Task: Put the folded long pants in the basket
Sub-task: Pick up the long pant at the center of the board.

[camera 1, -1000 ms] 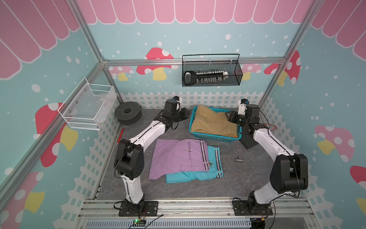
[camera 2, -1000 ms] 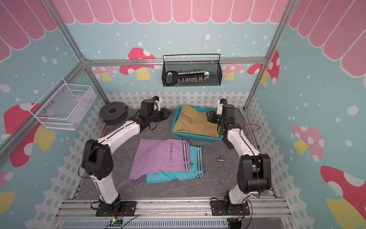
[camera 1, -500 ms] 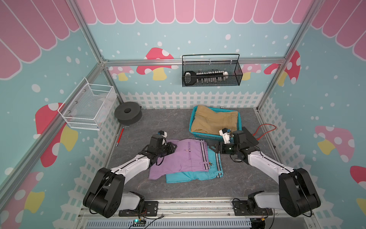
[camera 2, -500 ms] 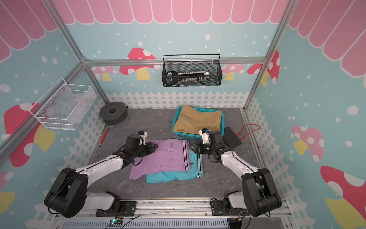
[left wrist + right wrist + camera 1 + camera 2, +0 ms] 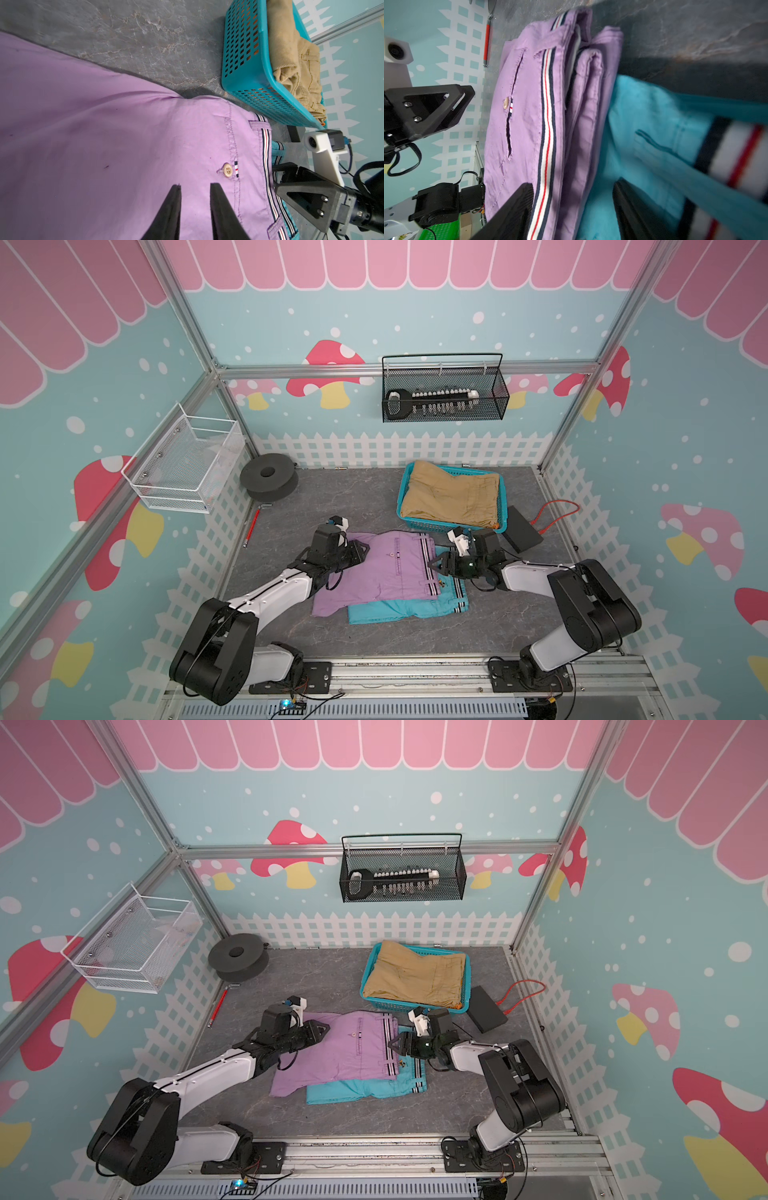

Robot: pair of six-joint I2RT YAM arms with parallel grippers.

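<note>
While the left gripper was held slightly parted, empty, over the lilac pants (lying on the turquoise pair), the right gripper was spread around their waistband edge; every layer likely needed catching before the basket.

Near the table's back right corner the basket holds a folded pair; before it, mid-table, a second pair overlaps a third pair.

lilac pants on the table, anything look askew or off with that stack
Slightly. The lilac pants sit crooked on the turquoise pants: one lilac corner hangs past the pile onto the table, while the turquoise pair's near edge and striped waistband stick out. No damage shows.
</note>
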